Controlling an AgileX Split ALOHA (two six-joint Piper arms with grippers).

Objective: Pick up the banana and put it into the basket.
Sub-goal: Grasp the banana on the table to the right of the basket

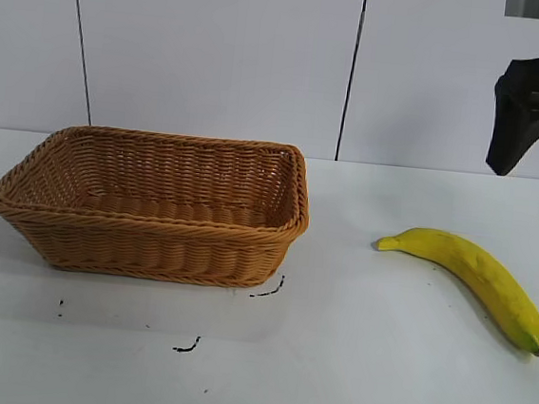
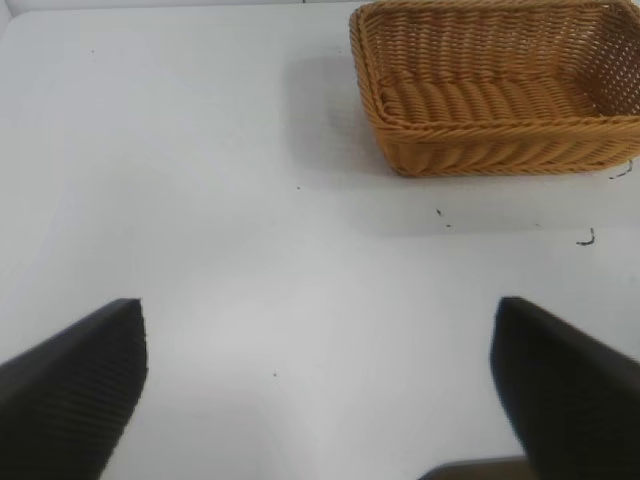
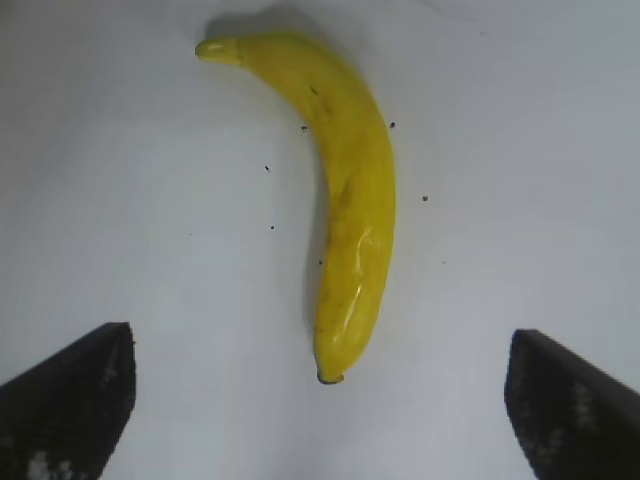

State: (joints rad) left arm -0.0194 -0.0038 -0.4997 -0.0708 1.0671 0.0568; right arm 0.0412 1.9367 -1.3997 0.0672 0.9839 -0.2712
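banana (image 1: pixel 477 276) flat on table (image 1: pixel 331 361), right gripper (image 3: pixel 320 400) above, fingers spread wide, empty-handed

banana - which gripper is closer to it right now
Right. The right gripper hangs open directly above the banana, not touching it. The left gripper is off on the basket side, with the banana outside its wrist view.
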